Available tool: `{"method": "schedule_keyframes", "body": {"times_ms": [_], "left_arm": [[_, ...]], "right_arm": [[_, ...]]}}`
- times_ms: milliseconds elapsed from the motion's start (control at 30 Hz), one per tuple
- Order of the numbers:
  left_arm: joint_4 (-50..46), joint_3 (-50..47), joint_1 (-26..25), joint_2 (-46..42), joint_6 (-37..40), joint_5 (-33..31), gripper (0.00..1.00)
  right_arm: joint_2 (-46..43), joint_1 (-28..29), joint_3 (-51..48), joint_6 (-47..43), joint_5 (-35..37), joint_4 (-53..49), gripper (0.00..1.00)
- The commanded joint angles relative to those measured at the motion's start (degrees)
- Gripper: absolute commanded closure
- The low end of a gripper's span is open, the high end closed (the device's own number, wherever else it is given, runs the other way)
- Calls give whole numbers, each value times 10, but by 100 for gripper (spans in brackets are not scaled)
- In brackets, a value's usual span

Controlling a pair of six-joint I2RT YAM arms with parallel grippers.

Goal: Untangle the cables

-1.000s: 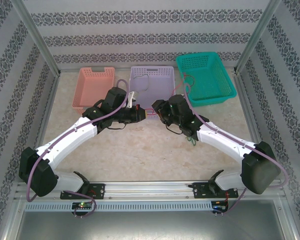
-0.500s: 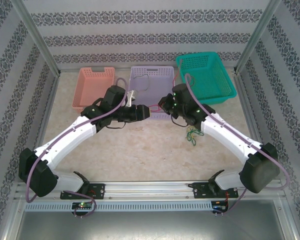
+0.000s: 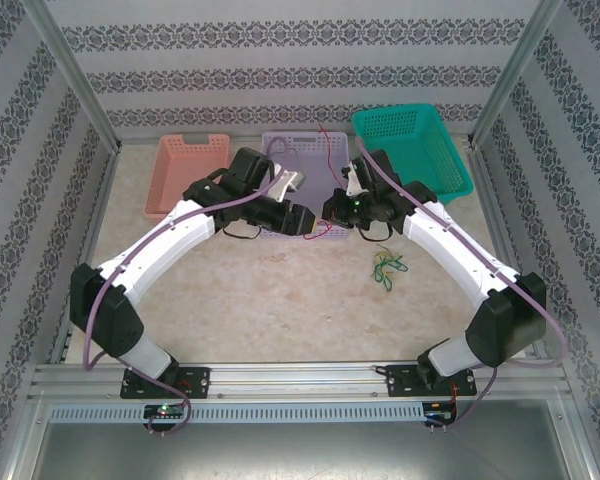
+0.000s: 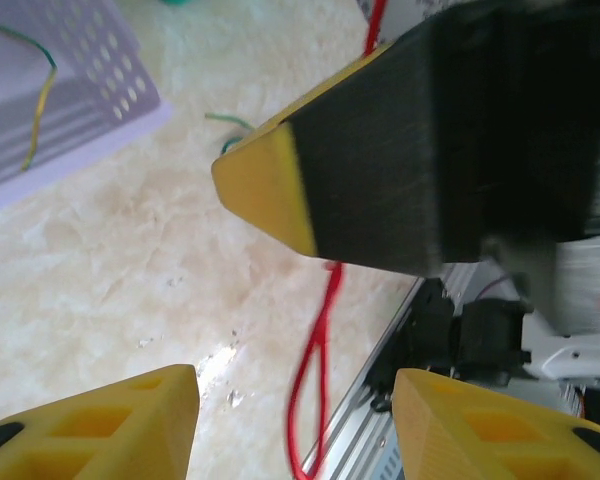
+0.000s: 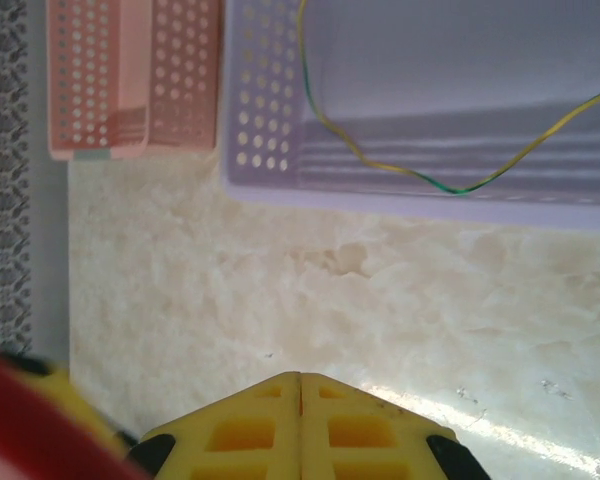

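My right gripper (image 3: 333, 209) hovers in front of the purple basket, its jaws pressed together on a red cable (image 3: 325, 160) that rises over the basket. In the left wrist view the same red cable (image 4: 323, 345) hangs in a loop below the right gripper's fingers (image 4: 270, 190). My left gripper (image 3: 306, 219) faces it closely, open, with the loop dangling between its spread fingertips (image 4: 160, 400). A green and yellow tangle (image 3: 386, 266) lies on the table. A yellow-green cable (image 5: 410, 176) rests in the purple basket. In its own wrist view the right gripper (image 5: 300, 385) has no gap between its tips.
Three baskets line the back: pink (image 3: 185, 170), purple (image 3: 302, 150) and teal (image 3: 412, 150). Patterned walls and metal posts enclose the table (image 3: 270, 300). The metal rail with the arm bases runs along the near edge (image 3: 300, 380).
Both grippers have turned in front of the purple basket. The red cable now stands up from the right gripper. The green and yellow tangle has come into the open on the table.
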Motion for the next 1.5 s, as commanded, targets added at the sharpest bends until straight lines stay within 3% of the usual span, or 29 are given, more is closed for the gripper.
{"method": "schedule_keyframes", "body": {"times_ms": [0, 200, 367, 467, 567, 733, 900, 1000, 1067, 1100, 1233, 1367, 1467], "left_arm": [[-17, 21, 2, 6, 63, 46, 46], [16, 24, 1, 23, 53, 64, 57], [27, 15, -2, 24, 40, 66, 91], [34, 2, -2, 15, 27, 54, 99], [59, -20, -1, -7, -14, 5, 100], [210, -126, 1, -95, -205, -129, 100], [455, -333, -9, -207, -525, -311, 100], [491, -377, -10, -226, -649, -356, 100], [486, -373, -10, -223, -684, -344, 100], [472, -366, -10, -221, -691, -331, 97], [368, -323, 5, -224, -633, -264, 58], [229, -251, 57, -216, -467, -163, 50], [103, -157, 88, -175, -309, -85, 50]], "right_arm": [[11, -4, 22, -22, -55, -16, 100], [21, -2, 24, -23, -90, -16, 100], [14, -8, 15, -16, -77, -14, 100], [3, -18, -1, 5, -72, 4, 100], [-9, -30, -14, 28, -56, 14, 100], [-47, -46, -69, 104, -24, 68, 100], [-93, -26, -139, 205, 44, 152, 100], [-105, -2, -148, 223, 95, 174, 100], [-99, 9, -135, 207, 108, 178, 100], [-91, 11, -121, 190, 105, 170, 100], [-62, 7, -55, 43, 52, 124, 100], [-40, -21, -9, -97, -51, 53, 100], [-32, -28, 22, -198, -58, -23, 100]]}}
